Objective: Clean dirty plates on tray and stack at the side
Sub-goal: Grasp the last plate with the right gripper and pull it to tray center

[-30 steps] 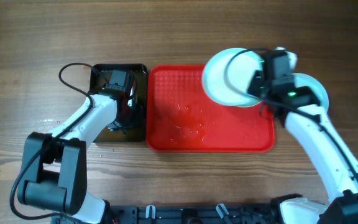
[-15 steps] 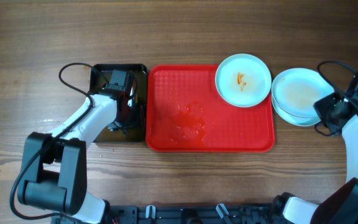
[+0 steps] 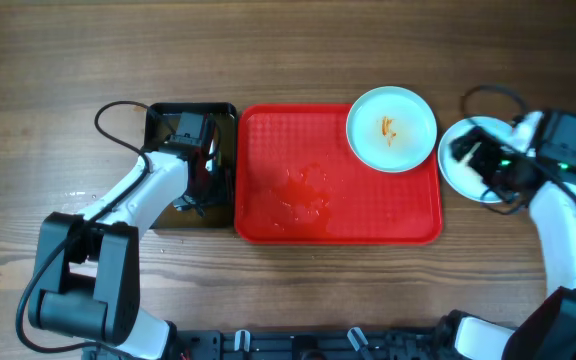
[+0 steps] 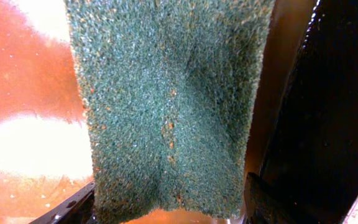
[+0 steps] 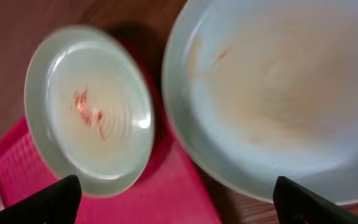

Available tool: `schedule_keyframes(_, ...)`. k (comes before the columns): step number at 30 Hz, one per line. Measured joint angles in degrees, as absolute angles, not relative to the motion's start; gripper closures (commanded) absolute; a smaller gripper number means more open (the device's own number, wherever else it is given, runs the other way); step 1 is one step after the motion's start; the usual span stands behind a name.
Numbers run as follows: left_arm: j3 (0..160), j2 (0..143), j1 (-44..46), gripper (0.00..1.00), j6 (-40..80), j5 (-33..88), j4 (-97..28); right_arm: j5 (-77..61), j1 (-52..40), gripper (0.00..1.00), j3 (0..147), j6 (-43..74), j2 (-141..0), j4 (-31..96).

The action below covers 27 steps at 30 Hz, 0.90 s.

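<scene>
Smeared plate point(image 3: 391, 128): far-right corner of red tray point(image 3: 298, 200), mid-table. Second plate point(image 3: 463, 172): bare wood toward right edge, under right gripper point(image 5: 176, 199), fingers spread, empty. Left gripper point(image 4: 166, 202): clenched on green scouring pad point(image 4: 166, 106), over black basin point(image 3: 158, 120).

A wooden table point(image 3: 288, 50) with brown grain running left to right fills the overhead view. On its left half sits a small black rectangular basin point(image 3: 226, 112) with rounded corners. The left wrist view looks into it: reddish-brown water point(image 4: 23, 81) with pale glints on its surface, and the basin's dark wall on the right. A dark green scouring pad point(image 4: 166, 106) hangs before the water, creased down its middle and flecked with orange-brown specks. Whether it touches the water cannot be told.
</scene>
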<state>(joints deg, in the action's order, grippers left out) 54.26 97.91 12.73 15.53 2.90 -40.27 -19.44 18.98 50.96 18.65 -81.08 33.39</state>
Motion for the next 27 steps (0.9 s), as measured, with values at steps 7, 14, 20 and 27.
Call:
schedule_keyframes(7,54.3,97.9,12.7,0.35,15.5,2.9,-40.2,-16.1,2.2,0.10,48.1,24.6,-81.1,31.6)
schedule_keyframes(14,54.3,97.9,12.7,0.35,15.5,2.9,-40.1,-11.5,0.9,0.21,44.6,40.0,-87.9,23.6)
schedule_keyframes(20,54.3,97.9,12.7,0.35,15.5,2.9,-40.1,-11.6,0.8,0.62,44.6,47.3,-93.7,16.6)
schedule_keyframes(27,54.3,97.9,12.7,0.35,15.6,2.9,-40.1,-12.0,-3.9,0.90,44.6,44.5,-94.3,19.8)
